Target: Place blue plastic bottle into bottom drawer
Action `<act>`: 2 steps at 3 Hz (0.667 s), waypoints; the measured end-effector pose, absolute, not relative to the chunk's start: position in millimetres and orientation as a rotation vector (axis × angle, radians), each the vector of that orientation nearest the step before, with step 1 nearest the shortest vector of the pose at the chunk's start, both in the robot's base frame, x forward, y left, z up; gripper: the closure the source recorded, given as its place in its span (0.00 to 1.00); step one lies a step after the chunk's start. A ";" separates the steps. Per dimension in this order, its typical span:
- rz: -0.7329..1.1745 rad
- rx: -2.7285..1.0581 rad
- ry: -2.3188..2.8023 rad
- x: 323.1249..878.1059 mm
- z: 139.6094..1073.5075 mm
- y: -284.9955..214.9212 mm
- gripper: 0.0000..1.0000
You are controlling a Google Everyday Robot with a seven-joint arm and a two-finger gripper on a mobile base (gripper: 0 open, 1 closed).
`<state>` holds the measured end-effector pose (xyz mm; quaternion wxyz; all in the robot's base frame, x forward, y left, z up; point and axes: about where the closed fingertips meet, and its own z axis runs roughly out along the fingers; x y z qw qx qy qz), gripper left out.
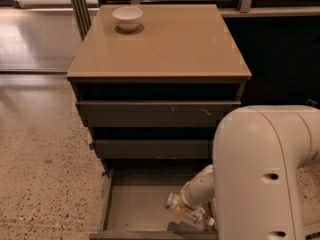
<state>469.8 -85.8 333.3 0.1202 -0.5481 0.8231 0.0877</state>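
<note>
The bottom drawer is pulled out, and most of its flat grey floor is free. The two drawers above it, the upper one and the middle one, are closed. The arm reaches down from the right into the open drawer. The gripper is low inside it, near the right front corner. The blue plastic bottle is at the tip of the gripper, lying tilted with one end pointing to the left. It is inside the walls of the drawer and close to the floor. The jaws look pinched on the bottle, although the wrist hides a part of them. I cannot tell if the bottle touches the floor already.

On the surface of the cabinet a white bowl stands at the back left corner, and it has no part in this task.

In my judgement the task is almost finished: the bottle is carried into the right drawer. What is left is to let it rest on the floor, to release it and to take the arm out.
</note>
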 end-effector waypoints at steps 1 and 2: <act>0.216 -1.565 2.418 475.5 311.4 -86.6 1.00; 0.216 -1.565 2.418 475.4 311.4 -86.6 1.00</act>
